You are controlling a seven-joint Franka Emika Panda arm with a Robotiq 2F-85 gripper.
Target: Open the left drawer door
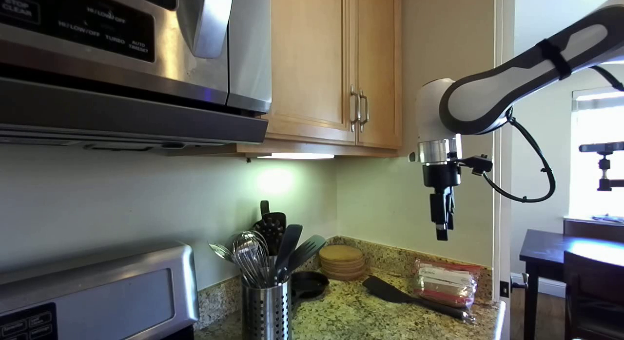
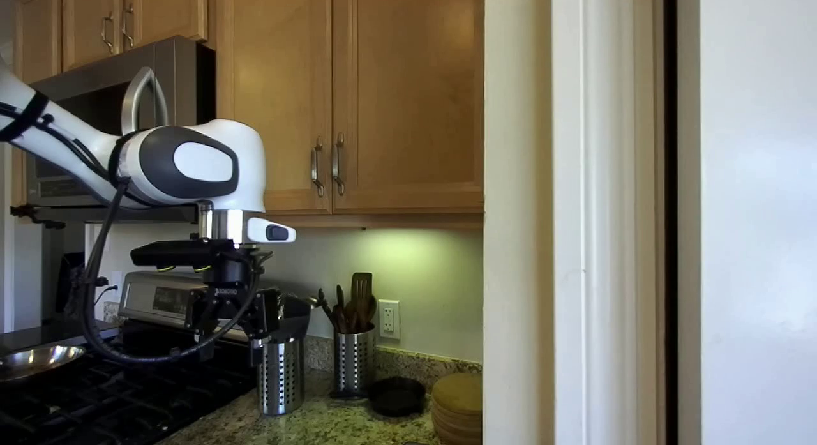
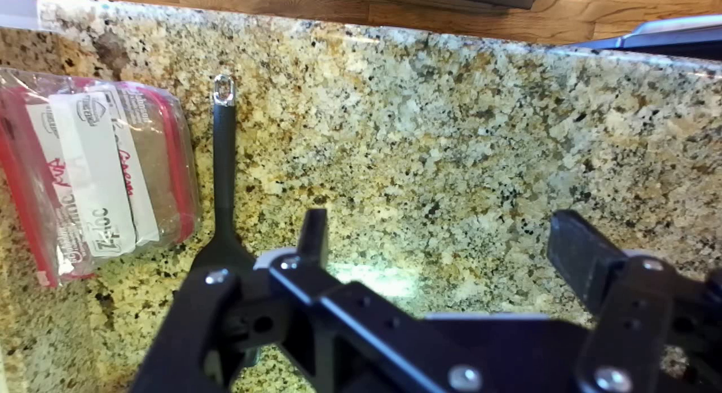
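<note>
Fingers point(image 3: 581, 252) spread wide, nothing between them; gripper point(image 3: 440, 229) points down over speckled countertop point(image 3: 451, 128), black spatula point(image 3: 224, 173) lying below to one side. Left cabinet door point(image 1: 309, 57) closed, higher up, beside the microwave point(image 1: 136, 47); its upright bar handle point(image 1: 358, 108) well apart from the gripper, just beside the twin handle point(image 1: 366, 110). Best, I judge: rise, turn to face the door, straddle that one bar only, grip, pull in an arc about the hinge, likely microwave-side.

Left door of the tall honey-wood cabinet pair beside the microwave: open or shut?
Shut: in both exterior views the tall honey-wood left door sits flush with its matching right door, neither swung outward.
</note>
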